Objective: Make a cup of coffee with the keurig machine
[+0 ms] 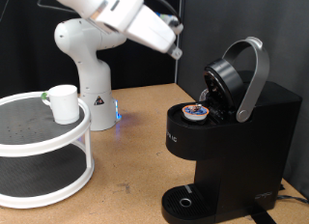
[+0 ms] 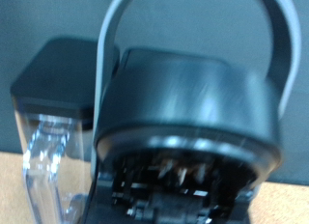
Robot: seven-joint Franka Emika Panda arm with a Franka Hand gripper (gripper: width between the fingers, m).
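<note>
I'm looking at the keurig machine [image 1: 232, 127] first, the biggest thing here: it stands below the claw and off to the exterior view's right of it, lid [image 1: 227, 84] swung up and the silver handle [image 1: 253, 74] arched over it. My wrist view is filled by that raised lid [image 2: 188, 113] and its underside with the needle parts, plus the clear water tank [image 2: 48, 156] beside it, so the hand is aimed squarely at the open head.

The arm [image 1: 116, 16] hangs high, and the claw [image 1: 175, 52] shows only as a dark tip above and apart from the lid, touching nothing. I cannot tell whether its fingers are spread or closed; nothing shows between them.

In my judgement the step in hand concerns that open lid. Doing it well means pressing on the handle's arch, not the lid's edge, and following its hinge arc so the fingers don't slip off.

Containers: the pod well holds a pod [image 1: 196, 111] with a blue-orange top, seated flat. The drip tray [image 1: 183, 201], far below the claw, is bare. The cup [image 1: 64, 102] sits well away toward the exterior view's left, on the top tier of a white round shelf [image 1: 43, 147]; I can't see inside it.
</note>
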